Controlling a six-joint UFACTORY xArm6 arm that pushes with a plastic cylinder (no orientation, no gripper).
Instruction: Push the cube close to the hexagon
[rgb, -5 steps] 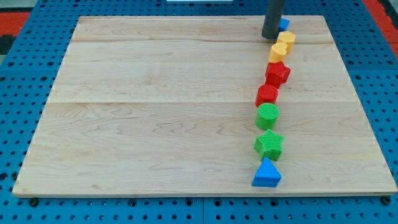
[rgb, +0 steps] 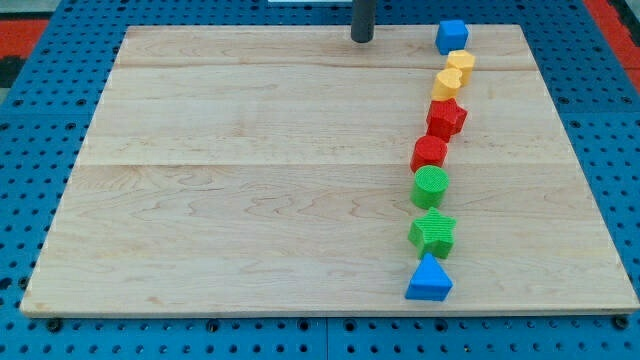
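Observation:
The blue cube (rgb: 452, 36) sits near the board's top edge, at the top of a line of blocks on the view's right. Just below it lies the yellow hexagon, then a yellow heart (rgb: 461, 64), touching the hexagon. The cube stands a small gap above the hexagon and does not touch the heart. My tip (rgb: 362, 40) rests on the board near the top edge, well to the left of the cube and touching no block.
Below the heart the line goes on down: a red star (rgb: 446, 117), a red rounded block (rgb: 429, 152), a green cylinder (rgb: 431, 186), a green star (rgb: 432, 232) and a blue triangle (rgb: 428, 279). The wooden board (rgb: 250, 180) lies on blue pegboard.
My tip has moved left along the top edge, away from the blue cube, which now shows in full. No block has visibly moved.

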